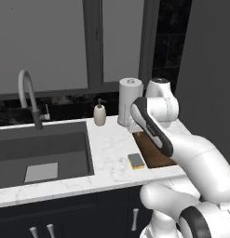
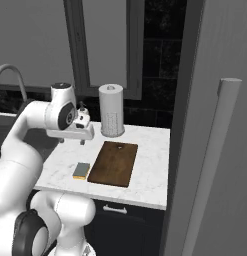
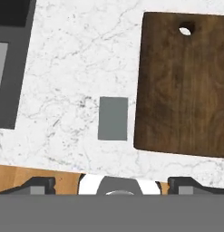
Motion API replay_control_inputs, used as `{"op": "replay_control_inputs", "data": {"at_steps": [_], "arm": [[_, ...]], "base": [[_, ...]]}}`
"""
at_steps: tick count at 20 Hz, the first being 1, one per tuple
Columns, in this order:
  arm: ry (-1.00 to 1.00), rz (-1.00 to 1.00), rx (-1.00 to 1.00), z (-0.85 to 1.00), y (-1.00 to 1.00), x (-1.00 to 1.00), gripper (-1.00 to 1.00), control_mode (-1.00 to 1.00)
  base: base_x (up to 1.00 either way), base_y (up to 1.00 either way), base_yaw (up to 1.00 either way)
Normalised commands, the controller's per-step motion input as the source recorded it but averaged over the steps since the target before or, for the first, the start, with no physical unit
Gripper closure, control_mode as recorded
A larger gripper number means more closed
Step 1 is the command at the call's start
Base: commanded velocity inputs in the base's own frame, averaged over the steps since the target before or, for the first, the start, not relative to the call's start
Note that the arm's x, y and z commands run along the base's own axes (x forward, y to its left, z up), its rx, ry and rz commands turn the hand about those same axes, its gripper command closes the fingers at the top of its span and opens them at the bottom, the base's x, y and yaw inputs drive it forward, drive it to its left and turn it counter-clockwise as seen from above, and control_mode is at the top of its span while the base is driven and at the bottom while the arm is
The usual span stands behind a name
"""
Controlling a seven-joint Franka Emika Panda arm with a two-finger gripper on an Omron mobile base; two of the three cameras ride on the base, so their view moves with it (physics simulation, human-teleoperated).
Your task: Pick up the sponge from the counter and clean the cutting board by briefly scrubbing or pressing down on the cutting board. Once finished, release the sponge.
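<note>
With jaws spread and empty, the gripper [image 2: 83, 141] hangs above the sponge [image 3: 113, 118], which lies on the counter [image 3: 77, 68] just beside the cutting board [image 3: 183, 86], likely lining up a grasp.

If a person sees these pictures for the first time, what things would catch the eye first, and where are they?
The dark cutting board stands out against the white counter, with its hole toward the back wall. The small sponge lies on the counter just left of the board, near the front edge. The gripper hangs above the counter behind the sponge, holding nothing, and a white paper towel roll stands by the wall behind the board.
</note>
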Motion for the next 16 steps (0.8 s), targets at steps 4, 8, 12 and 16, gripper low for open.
{"op": "replay_control_inputs", "data": {"at_steps": [4,8,12,16], "arm": [[0.1,0.0,0.0,-1.0,0.41,0.0,-1.0,-1.0],[0.06,0.0,0.0,-0.79,0.1,0.02,-1.0,-1.0],[0.0,0.0,-0.03,-0.42,-0.18,0.48,-1.0,-1.0],[0.0,0.0,-0.01,-0.28,-0.02,0.55,-1.0,-1.0]], "base": [[0.0,0.0,0.0],[0.0,0.0,0.0],[0.0,0.0,0.0],[0.0,0.0,0.0]]}}
